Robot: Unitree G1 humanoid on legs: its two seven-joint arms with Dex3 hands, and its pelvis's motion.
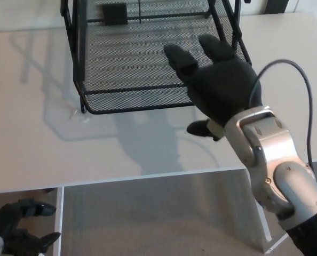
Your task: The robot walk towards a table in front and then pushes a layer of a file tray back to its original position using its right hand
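File tray (pixel 148 53): black wire mesh, sits on white table (pixel 36 133), just ahead of and left of the right hand (pixel 220 85). Lower layer (pixel 132 96) juts toward the robot; front rim below and left of the fingertips.

Head view, only one avail.:
- Right hand open, holding nothing, fingers (pixel 182 58) spread, pointing up-left over the layer's right front corner. Palm faces down/fwd. Whether it touches the mesh: can't tell, prob. hovering just above the rim.
- Thumb (pixel 198 128) hangs below palm, over bare table, nearer the robot than the rim.
- Cable (pixel 302 90) loops off the wrist on its right side, clear of tray.
- Left hand (pixel 17 232) low, far left and nearer the robot than the right, below table edge. Fingers look loosely curled, empty; blurry.

Step in hand, judged: draw the right hand back, away from the tray. To do well: keep palm and fingers off front rim, so layer isn't dragged along. Draw back steady. Keep fingers out of the mesh and clear of the right upright. Watch whole tray sliding on the smooth table.
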